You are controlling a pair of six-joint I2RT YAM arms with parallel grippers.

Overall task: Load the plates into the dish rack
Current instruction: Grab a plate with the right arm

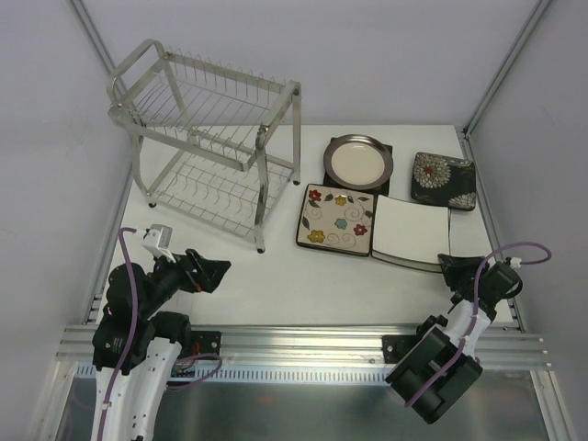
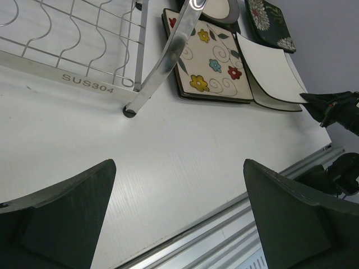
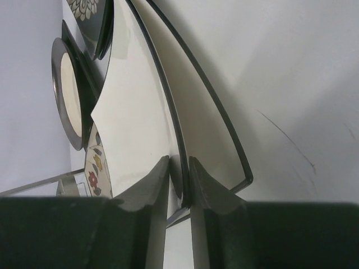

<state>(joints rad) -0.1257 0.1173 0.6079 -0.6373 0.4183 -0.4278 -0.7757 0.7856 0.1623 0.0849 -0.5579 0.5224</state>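
White matte table (image 1: 303, 285). Ribbed aluminium rail (image 1: 303, 344) runs left to right along its near edge. 2 slanted metal struts, far-left strut (image 1: 96, 39) and far-right strut (image 1: 511, 62), against pale walls (image 1: 367, 55).
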